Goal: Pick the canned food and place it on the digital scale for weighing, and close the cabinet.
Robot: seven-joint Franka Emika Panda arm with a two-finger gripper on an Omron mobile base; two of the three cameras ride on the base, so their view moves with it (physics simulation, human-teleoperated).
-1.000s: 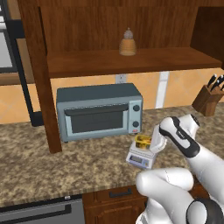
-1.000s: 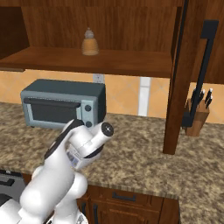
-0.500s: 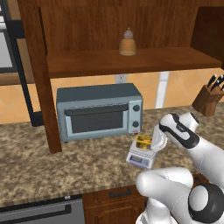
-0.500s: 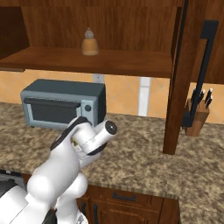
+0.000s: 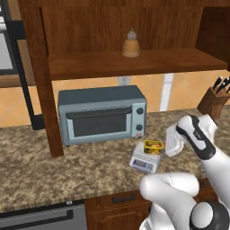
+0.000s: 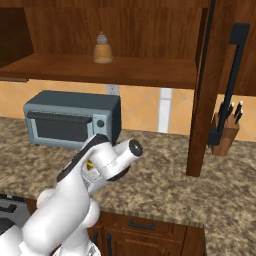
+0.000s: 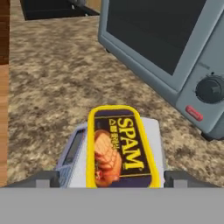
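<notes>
The canned food (image 7: 118,146), a flat yellow tin with a dark label, lies on the digital scale (image 7: 76,151), a white-grey square on the granite counter. From the left base both show in front of the toaster oven: the canned food (image 5: 153,146) on the digital scale (image 5: 144,161). My gripper (image 7: 113,180) is open, its fingertips (image 7: 43,179) spread wide on either side of the tin without touching it. The hand (image 5: 174,142) hovers just right of the tin. The cabinet (image 5: 134,63) stands open, with one door (image 5: 42,76) swung out at left and the other door (image 6: 215,85) at right.
A grey-blue toaster oven (image 5: 102,114) stands behind the scale. A tan bottle (image 5: 131,44) sits on the cabinet shelf. A knife block (image 5: 214,101) stands at the far right of the counter. The right door's black handle (image 6: 232,75) faces outward.
The hand has drawn back a little to the right of the tin. The tin stays on the scale.
</notes>
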